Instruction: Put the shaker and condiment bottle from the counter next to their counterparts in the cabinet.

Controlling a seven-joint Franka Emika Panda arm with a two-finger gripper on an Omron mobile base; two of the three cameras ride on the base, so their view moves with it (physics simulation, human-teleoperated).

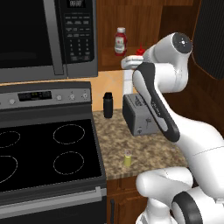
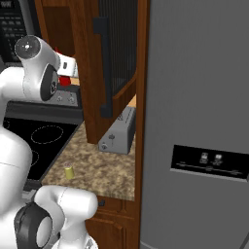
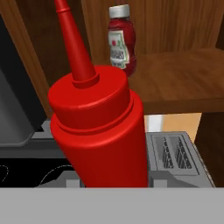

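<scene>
My gripper (image 1: pixel 134 61) is shut on the condiment bottle (image 3: pixel 98 127), an all-red squeeze bottle with a pointed nozzle. I hold it roughly upright in front of the cabinet (image 1: pixel 140 22), near its shelf board (image 3: pixel 183 78). Its red top (image 1: pixel 140 50) shows just above the hand. On that shelf stands a counterpart, the red ketchup bottle (image 1: pixel 120 41) with white cap and label, beyond the held bottle. The bottle is between my fingertips in the hand view. The tiny yellow-green shaker (image 1: pixel 127 159) stands upright near the counter's front edge, also in the right base view (image 2: pixel 69 171).
A grey toaster (image 1: pixel 139 114) sits on the granite counter below the hand, with a black cylinder (image 1: pixel 108 105) to its left. A microwave (image 1: pixel 43 35) hangs above the black stove (image 1: pixel 43 148). An open cabinet door (image 2: pixel 114 53) and a grey fridge (image 2: pixel 204 121) stand to the right.
</scene>
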